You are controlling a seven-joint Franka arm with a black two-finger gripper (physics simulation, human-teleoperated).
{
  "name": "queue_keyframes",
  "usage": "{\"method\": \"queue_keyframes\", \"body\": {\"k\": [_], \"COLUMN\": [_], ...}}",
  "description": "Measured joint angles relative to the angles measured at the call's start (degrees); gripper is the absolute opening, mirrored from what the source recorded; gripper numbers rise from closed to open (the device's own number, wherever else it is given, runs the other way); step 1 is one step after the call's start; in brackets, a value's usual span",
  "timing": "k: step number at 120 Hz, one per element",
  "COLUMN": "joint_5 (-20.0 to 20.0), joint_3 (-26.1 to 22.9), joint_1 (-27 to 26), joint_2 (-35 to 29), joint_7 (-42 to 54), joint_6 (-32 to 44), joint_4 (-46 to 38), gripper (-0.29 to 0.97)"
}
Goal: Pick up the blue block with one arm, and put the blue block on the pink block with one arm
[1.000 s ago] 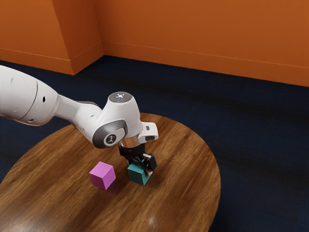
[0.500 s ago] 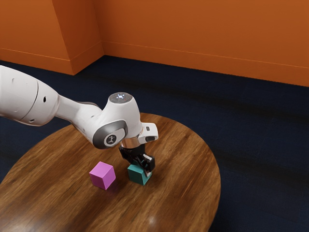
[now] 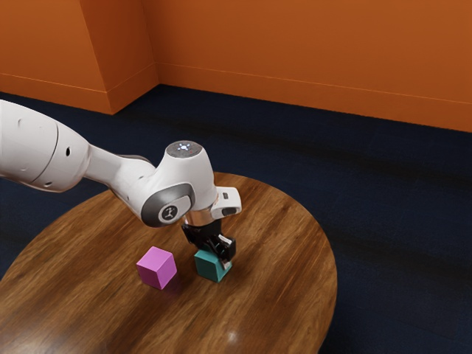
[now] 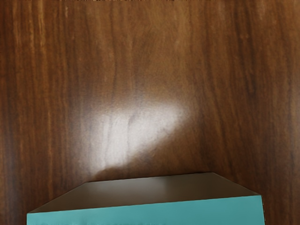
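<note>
Teal block (image 4: 145, 210), wooden table (image 4: 140, 70) beyond

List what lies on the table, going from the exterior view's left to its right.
pink block → blue block, which renders teal. The gripper overlaps the blue block from above, so it has no clear place in the order.

A bare simulated test room, lab-like in character: plain orange walls (image 3: 295, 44) meet a dark blue carpeted floor (image 3: 383, 169) at a matching skirting board, and a white robot arm (image 3: 110, 173) reaches over a round, polished wooden surface (image 3: 287, 221).
</note>
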Motion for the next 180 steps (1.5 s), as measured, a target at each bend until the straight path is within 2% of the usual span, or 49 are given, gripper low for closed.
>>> {"method": "queue_keyframes", "body": {"k": [14,36,75,106,143,180], "joint_5": [0.1,0.2,0.1,-1.3,-9.5,-11.4], "joint_3": [0.0,0.0,0.4,1.3,3.1,3.0], "joint_1": [0.0,0.2,4.8,4.7,4.6,4.6], "joint_2": [-0.7,-6.9,-16.3,-21.7,-25.8,-25.3], "joint_7": [-0.3,-0.7,-1.0,-1.0,3.0,7.9], "joint_6": [-0.1,-1.8,-3.8,-4.5,-4.3,-3.5], "joint_4": [0.0,-0.5,-7.5,-12.6,-15.7,-16.1], "gripper": [0.36,0.35,0.35,0.35,0.36,0.36]}}
